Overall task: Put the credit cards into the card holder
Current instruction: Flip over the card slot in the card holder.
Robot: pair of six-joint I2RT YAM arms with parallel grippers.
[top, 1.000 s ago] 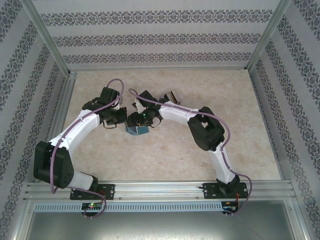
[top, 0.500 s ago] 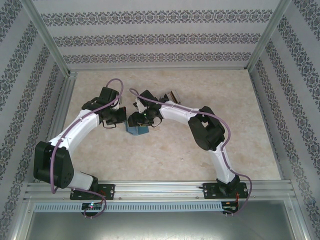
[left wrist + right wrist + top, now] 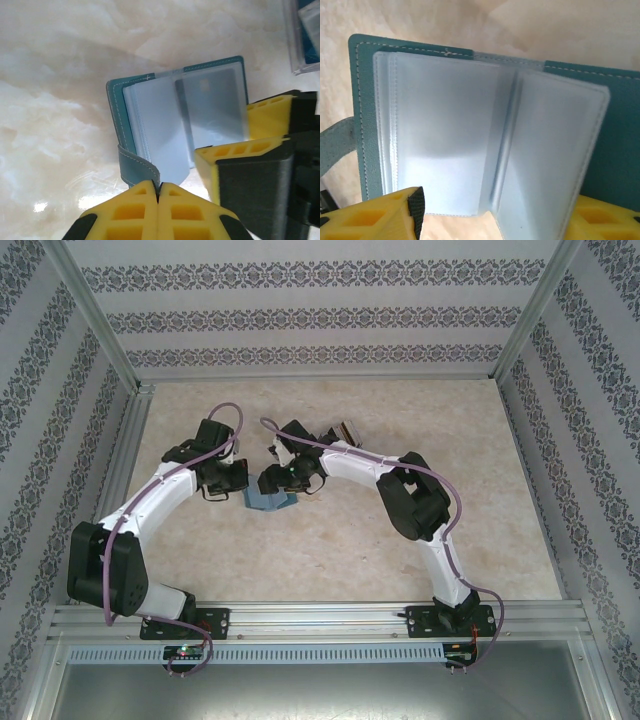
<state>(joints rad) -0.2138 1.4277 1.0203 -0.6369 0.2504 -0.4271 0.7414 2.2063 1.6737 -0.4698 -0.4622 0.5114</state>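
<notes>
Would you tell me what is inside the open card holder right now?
Inside the card holder are frosted plastic sleeves, fanned open. The sleeves blur whatever lies in them, so any card there cannot be made out.

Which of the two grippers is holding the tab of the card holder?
The left gripper: it is shut on the teal tab of the card holder. The right gripper is open, near the clear sleeves.
</notes>
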